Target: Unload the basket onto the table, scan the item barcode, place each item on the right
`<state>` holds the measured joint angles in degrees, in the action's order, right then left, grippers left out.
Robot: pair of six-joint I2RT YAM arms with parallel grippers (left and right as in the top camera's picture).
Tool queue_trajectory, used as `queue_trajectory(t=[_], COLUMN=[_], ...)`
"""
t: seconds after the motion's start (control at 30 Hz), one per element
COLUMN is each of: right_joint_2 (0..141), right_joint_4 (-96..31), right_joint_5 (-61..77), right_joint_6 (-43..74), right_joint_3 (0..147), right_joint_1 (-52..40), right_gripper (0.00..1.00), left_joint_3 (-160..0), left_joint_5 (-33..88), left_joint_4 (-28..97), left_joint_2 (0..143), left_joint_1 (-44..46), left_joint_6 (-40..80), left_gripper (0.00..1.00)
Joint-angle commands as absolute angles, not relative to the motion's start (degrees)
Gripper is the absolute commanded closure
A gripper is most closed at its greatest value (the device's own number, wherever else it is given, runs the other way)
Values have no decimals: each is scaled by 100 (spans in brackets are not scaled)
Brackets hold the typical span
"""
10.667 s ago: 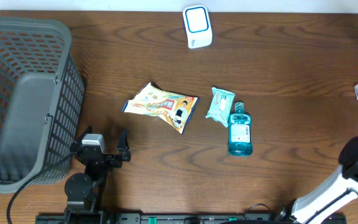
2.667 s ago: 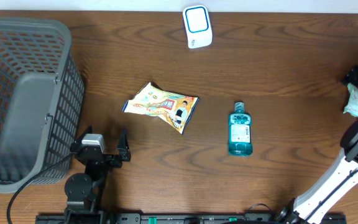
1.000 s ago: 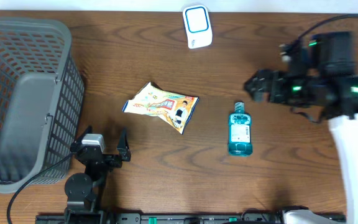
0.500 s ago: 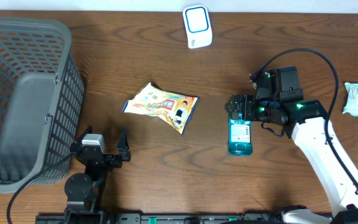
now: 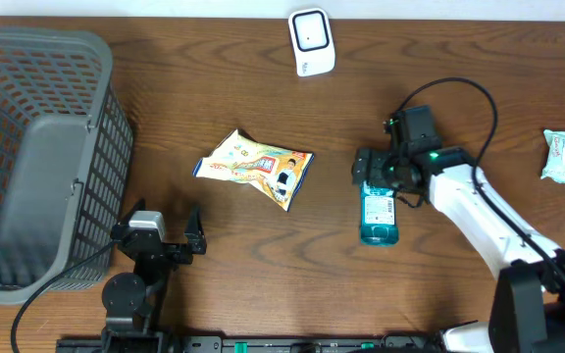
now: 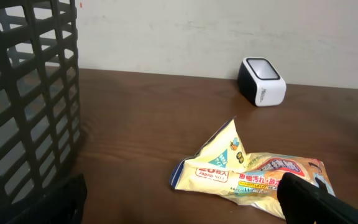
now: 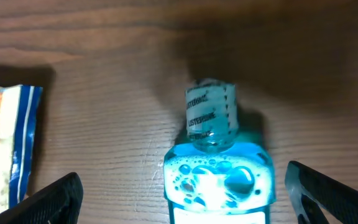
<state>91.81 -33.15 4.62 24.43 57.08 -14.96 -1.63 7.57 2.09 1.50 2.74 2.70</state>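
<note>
At the left edge of the table (image 5: 439,78) stands a grey basket (image 5: 27,147). Just beside it the left gripper (image 5: 158,233) is raised near the front edge, jaws wide apart and holding nothing. Its camera looks across a crumpled snack bag (image 5: 256,167) toward the white scanner (image 5: 311,41) at the far edge.

Right of the bag, well apart from it, a blue bottle (image 5: 379,211) lies on its side with the label up and the cap pointing toward the far edge. It looks to be the item to scan. It seems to hold liquid, so it is probably fairly heavy for its size, and the contents would slosh when lifted. The plastic looks stiff and smooth, likely slippery. A grip across the broad shoulders or body should hold better than one on the narrow cap.

The right arm reaches in a diagonal from the front right corner, its wrist turned down over the cap end. The right gripper (image 5: 371,169) hovers there with its jaws spread wide on either side of the neck, touching nothing. A small packet (image 5: 562,157) lies at the far right.
</note>
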Motion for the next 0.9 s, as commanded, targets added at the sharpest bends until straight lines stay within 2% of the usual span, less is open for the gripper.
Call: queue_trajectory(t=[0.0,0.13,0.63,0.67,0.77,0.87], right_joint_2=[9301,9470,10289,10289,10296,10333], right_joint_4=[-3367,-3409,-3020,-2965,-2770,-2591], right_joint_5=[-75,-596,-395,-395,-421,-419], right_joint_6=[3002,3022,3017,3017,3015,3017], right_joint_3=[5688,5688,5756,5756,5754,5754], right_joint_1=[-1656,-1728,-1726,-1726,-1726,-1726], right_gripper=[1,1,1,5,37,55], left_joint_3=[-23,-23,-23,-23,-23,-23], left_joint_5=[814,814,814,814,814,814], left_joint_4=[318,316,318,318,318,318], left_joint_2=[137,137,137,137,137,150], left_joint_1=[294,294,294,294,294,294], left_joint_6=[193,193,193,193,193,193], left_gripper=[2,2,2,2,2,2])
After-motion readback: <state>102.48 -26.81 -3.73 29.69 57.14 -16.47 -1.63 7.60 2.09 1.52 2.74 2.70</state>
